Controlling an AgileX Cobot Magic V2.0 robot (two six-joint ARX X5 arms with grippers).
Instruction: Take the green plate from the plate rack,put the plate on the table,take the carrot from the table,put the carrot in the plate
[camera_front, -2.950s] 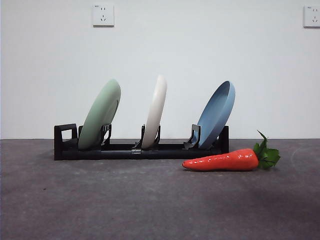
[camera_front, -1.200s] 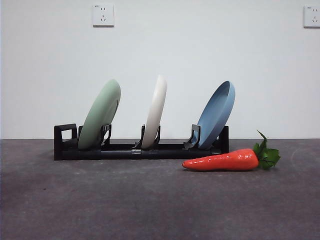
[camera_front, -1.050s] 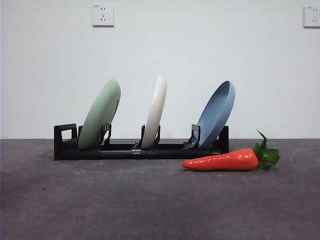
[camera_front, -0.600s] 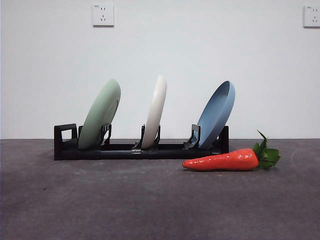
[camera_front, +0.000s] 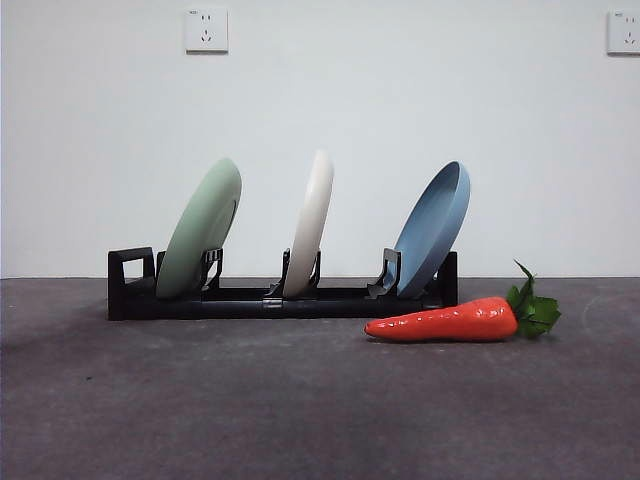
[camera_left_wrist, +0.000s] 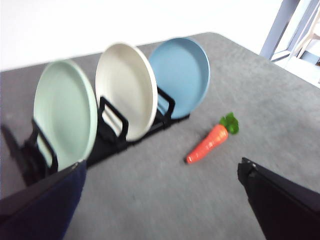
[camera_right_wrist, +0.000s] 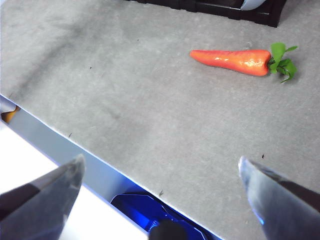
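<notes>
The table (camera_front: 300, 400) carries the plate rack (camera_front: 270, 298), loaded and undisturbed. The green plate (camera_front: 200, 232) stands tilted in the slot at the rack's looped end, beside a cream plate (camera_front: 310, 222) and a blue plate (camera_front: 432, 228). The carrot (camera_front: 450, 320) lies on the table just in front of the rack's blue-plate end. The reach for the green plate has begun. The left gripper (camera_left_wrist: 160, 200) is still apart from the rack, jaws spread; though blurred, it seems nearest the green plate. The right gripper (camera_right_wrist: 160, 185) waits, jaws apart. Next: a rim grasp, lifted clear of the holders.
</notes>
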